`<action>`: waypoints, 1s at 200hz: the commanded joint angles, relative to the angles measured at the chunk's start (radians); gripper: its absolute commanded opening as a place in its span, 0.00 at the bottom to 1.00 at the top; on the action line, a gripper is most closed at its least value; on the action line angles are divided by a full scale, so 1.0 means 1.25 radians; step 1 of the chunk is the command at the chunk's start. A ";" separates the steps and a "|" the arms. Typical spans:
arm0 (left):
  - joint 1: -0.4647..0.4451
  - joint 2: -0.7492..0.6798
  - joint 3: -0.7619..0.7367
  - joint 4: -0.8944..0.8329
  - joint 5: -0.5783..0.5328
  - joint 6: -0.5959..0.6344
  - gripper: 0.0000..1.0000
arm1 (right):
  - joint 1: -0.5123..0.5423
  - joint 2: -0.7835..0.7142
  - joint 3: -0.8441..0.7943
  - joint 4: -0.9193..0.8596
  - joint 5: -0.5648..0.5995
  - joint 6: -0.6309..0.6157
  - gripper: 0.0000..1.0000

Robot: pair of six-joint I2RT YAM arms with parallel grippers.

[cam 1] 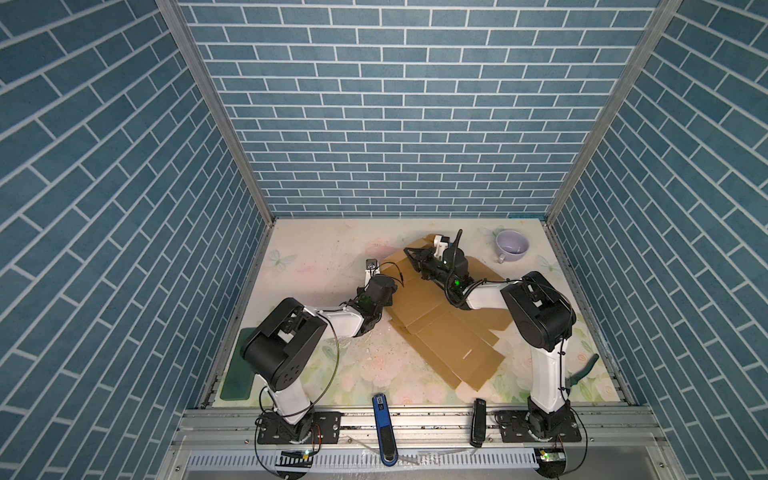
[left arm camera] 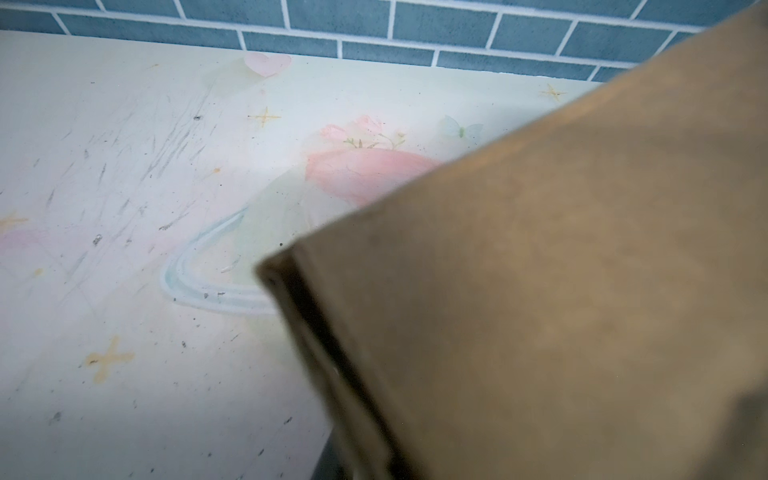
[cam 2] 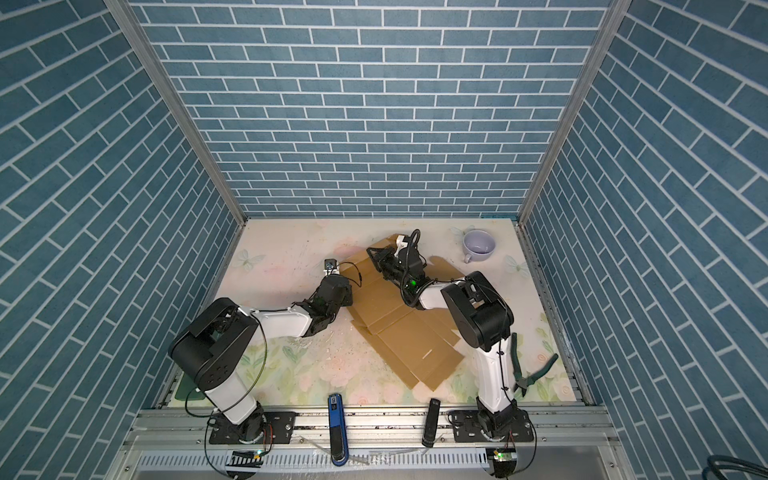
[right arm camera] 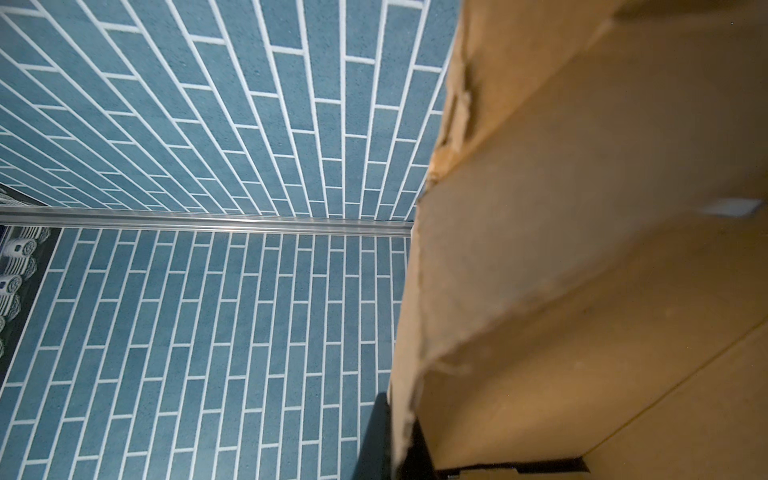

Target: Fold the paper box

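Observation:
The paper box (cam 1: 449, 332) (cam 2: 409, 336) is a flat brown cardboard blank lying diagonally on the floral table. At its far end a flap stands raised. My right gripper (cam 1: 409, 252) (cam 2: 371, 250) is shut on that flap. In the right wrist view the flap's ragged edge (right arm camera: 419, 291) runs down between the dark fingers (right arm camera: 374, 440). My left gripper (cam 1: 388, 286) (cam 2: 347, 286) sits at the blank's left edge. In the left wrist view a lifted double-layer flap (left arm camera: 519, 291) fills the right of the frame. Its edge runs down into the jaws, which are mostly hidden behind it.
A lavender cup (cam 1: 512, 245) (cam 2: 478, 245) stands at the back right. Green-handled pliers (cam 2: 530, 374) lie by the right arm's base. A blue tool (cam 1: 382, 428) and a black one (cam 1: 478, 422) rest on the front rail. A green board (cam 1: 239, 365) lies front left.

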 commanded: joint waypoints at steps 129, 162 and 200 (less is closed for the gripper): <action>-0.013 -0.012 0.040 -0.020 -0.031 0.042 0.03 | 0.016 -0.026 -0.022 -0.028 -0.057 0.001 0.06; -0.013 -0.028 0.036 -0.019 -0.036 0.064 0.01 | 0.016 -0.034 -0.018 -0.035 -0.060 -0.004 0.14; -0.013 -0.047 0.019 -0.022 -0.038 0.085 0.01 | 0.016 -0.048 -0.013 -0.056 -0.064 -0.014 0.24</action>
